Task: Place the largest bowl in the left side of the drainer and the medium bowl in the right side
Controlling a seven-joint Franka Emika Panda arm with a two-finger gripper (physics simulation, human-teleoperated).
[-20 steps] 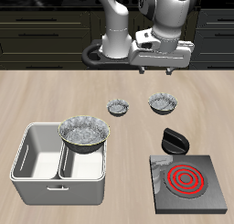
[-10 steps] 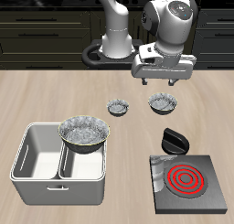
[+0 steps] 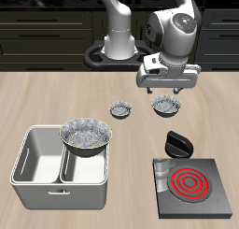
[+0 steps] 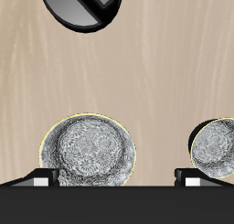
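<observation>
**Fig. — My claw hovering above the medium bowl, ahead of the descent.**

I am holding my gripper (image 3: 168, 85) with its fingers spread apart and empty, almost directly over the medium bowl (image 3: 167, 106), which is sitting on the table beside the smallest bowl (image 3: 121, 109). In the wrist view that bowl (image 4: 88, 152) is lying between my fingertips, so the coming move is judged to be mainly downward. The largest bowl (image 3: 86, 135) is already resting in the drainer (image 3: 37, 167), at the compartment nearer the hotplate (image 3: 191, 186).
</observation>
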